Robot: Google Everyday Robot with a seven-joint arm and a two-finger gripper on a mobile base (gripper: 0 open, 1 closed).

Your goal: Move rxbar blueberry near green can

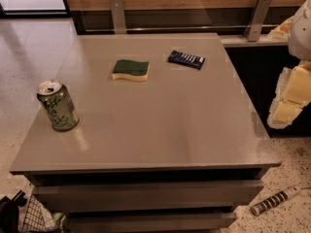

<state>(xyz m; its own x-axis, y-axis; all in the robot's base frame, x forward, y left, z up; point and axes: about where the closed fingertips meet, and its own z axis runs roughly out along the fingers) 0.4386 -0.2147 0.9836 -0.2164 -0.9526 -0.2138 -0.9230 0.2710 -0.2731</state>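
The rxbar blueberry (186, 59) lies flat on the grey table (160, 130), at its far side, right of centre. The green can (57, 105) stands upright near the table's left edge, well apart from the bar. My gripper (287, 101) shows as pale yellow and white parts at the right edge of the view, off the table's right side and to the right of the bar. It touches nothing.
A green-and-yellow sponge (130, 70) lies left of the bar. A wall with metal brackets (117, 14) runs behind the table. A striped tube (275, 200) lies on the floor at lower right. A wire basket (30, 220) sits at lower left.
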